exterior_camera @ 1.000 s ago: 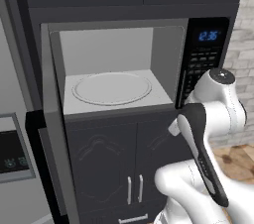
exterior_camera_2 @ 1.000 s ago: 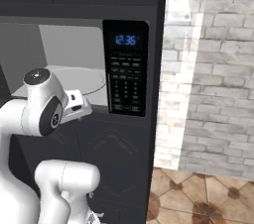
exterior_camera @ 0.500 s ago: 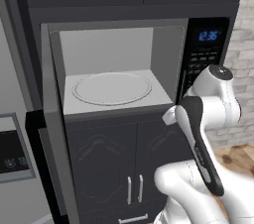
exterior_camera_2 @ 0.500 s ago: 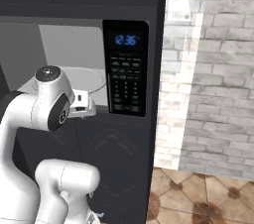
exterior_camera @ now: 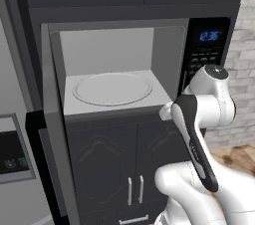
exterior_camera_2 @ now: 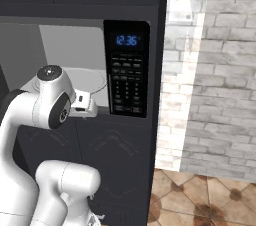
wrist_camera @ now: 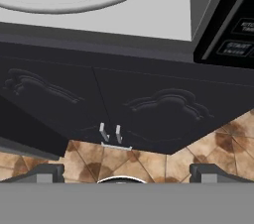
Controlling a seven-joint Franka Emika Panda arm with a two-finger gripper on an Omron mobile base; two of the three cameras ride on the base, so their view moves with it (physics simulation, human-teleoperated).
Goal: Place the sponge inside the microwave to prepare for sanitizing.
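Your microwave (exterior_camera: pixel 119 89) stands with its door swung wide to the left, the pale grey cavity exposed and the round turntable (exterior_camera: pixel 112 88) lying flat at the middle of its floor. To the right of the cavity, the black keypad panel (exterior_camera_2: pixel 126 67) glows with blue digits above rows of buttons. Your arm's hand sits just in front of the cavity's lower right corner, left of the keypad's lower end, in both base views. From the hand view, your gripper (wrist_camera: pixel 127 172) has its jaws spread as wide as they go, the two dark fingertips (wrist_camera: pixel 47 171) far apart at the bottom of the picture, with nothing between them. That view looks down past the front right edge of the cavity floor onto the dark cabinet doors (wrist_camera: pixel 149 114) beneath, their two small handles side by side, and onto the brown tiled floor (wrist_camera: pixel 225 143) below. A pale brick wall (exterior_camera_2: pixel 215 70) runs to the right of the cabinetry. The sponge cannot be located from these pictures.
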